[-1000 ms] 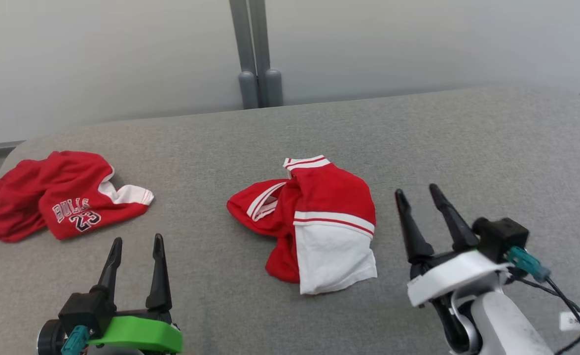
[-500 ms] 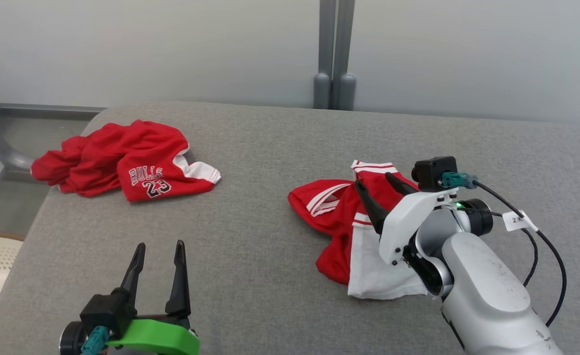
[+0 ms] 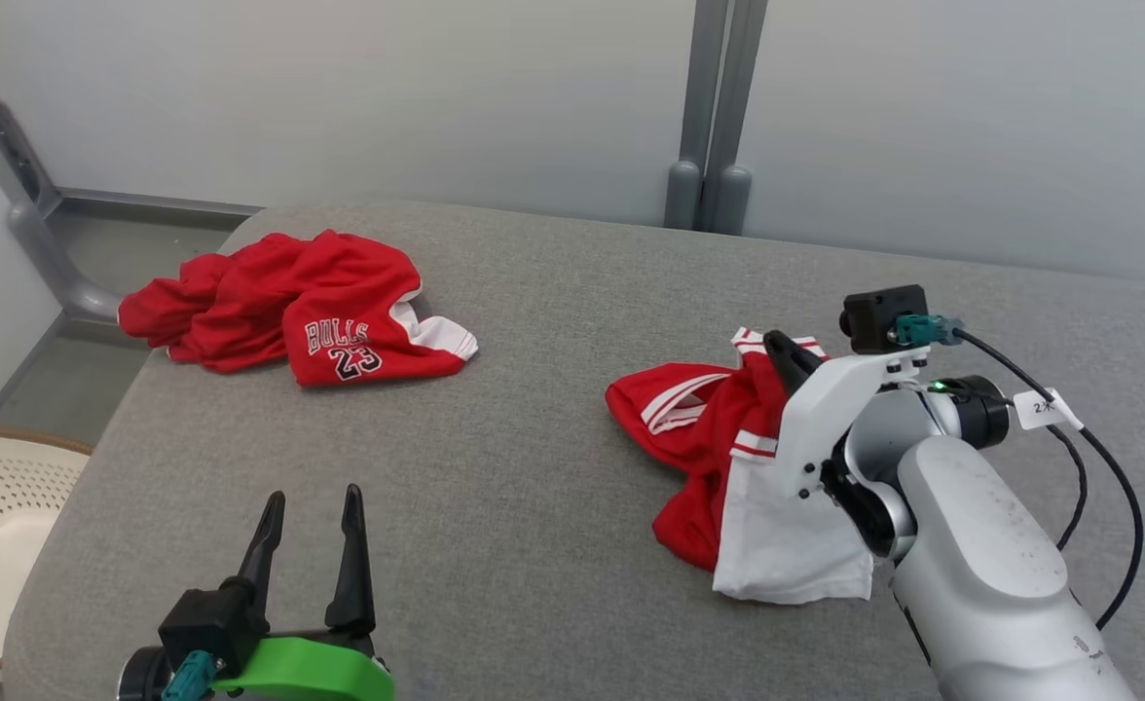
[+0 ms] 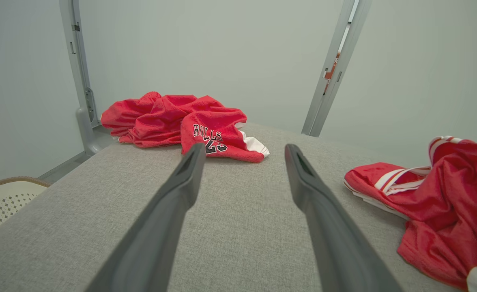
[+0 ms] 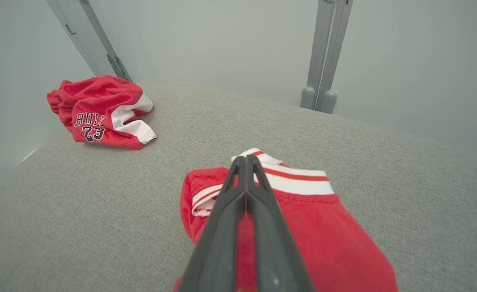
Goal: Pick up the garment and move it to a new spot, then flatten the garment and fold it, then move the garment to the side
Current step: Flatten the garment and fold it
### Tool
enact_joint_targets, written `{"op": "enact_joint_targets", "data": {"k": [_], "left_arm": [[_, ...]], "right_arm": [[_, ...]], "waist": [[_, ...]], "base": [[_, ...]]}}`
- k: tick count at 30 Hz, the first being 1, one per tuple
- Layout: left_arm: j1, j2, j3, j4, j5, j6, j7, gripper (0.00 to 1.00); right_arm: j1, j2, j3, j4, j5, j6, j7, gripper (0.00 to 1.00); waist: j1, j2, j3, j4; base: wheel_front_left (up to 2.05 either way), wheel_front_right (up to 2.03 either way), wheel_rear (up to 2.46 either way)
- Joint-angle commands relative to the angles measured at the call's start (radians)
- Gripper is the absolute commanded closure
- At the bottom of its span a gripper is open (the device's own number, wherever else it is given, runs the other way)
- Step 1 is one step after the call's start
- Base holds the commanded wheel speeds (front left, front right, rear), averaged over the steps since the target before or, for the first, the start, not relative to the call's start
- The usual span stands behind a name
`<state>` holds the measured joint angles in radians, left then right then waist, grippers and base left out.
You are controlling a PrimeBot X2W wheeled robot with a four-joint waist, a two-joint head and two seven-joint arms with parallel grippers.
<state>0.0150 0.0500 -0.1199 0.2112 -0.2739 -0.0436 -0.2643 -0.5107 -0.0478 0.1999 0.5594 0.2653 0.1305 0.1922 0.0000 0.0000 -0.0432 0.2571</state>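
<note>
Right gripper pinches the garment near its striped edge.

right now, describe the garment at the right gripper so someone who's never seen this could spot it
On the grey padded surface, look to the robot's right half, where the right gripper is shut on a crumpled red and white garment. Unlike the red Bulls 23 jersey far left, it has a large plain white panel, red-striped white bands and no visible lettering.

Head camera looks down; wrist cameras skim the table low, all sharing the Bulls jersey.
</note>
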Motion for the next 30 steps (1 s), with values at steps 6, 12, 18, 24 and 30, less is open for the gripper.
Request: {"op": "enact_joint_targets", "data": {"k": [6, 12, 18, 24, 30], "left_arm": [[-0.003, 0.001, 0.006, 0.006, -0.010, -0.006, 0.000, 0.00], [-0.019, 0.001, -0.003, 0.009, -0.011, -0.005, 0.000, 0.00], [-0.030, 0.001, -0.007, 0.018, -0.009, -0.007, 0.000, 0.00], [-0.037, 0.001, -0.016, 0.024, -0.013, -0.010, 0.000, 0.00], [-0.040, 0.001, -0.015, 0.029, -0.016, -0.008, 0.000, 0.00]], "right_arm": [[-0.018, -0.003, -0.062, -0.046, -0.048, 0.000, 0.011, 1.00], [0.018, -0.004, -0.018, -0.102, 0.005, 0.000, 0.002, 1.00], [0.048, -0.004, 0.062, -0.116, 0.047, 0.000, 0.013, 0.00], [0.050, -0.005, 0.086, -0.070, 0.045, 0.000, 0.009, 0.00], [0.029, -0.004, 0.071, -0.008, 0.014, 0.000, 0.036, 0.00]], "waist": [[0.0000, 0.0000, 0.015, -0.069], [0.0000, 0.0000, 0.023, -0.094], [0.0000, 0.0000, 0.023, -0.095], [0.0000, 0.0000, 0.033, -0.068], [0.0000, 0.0000, 0.042, -0.041]], "base": [[0.00, 0.00, 0.00], [0.00, 0.00, 0.00], [0.00, 0.00, 0.00], [0.00, 0.00, 0.00], [0.00, 0.00, 0.00]]}}
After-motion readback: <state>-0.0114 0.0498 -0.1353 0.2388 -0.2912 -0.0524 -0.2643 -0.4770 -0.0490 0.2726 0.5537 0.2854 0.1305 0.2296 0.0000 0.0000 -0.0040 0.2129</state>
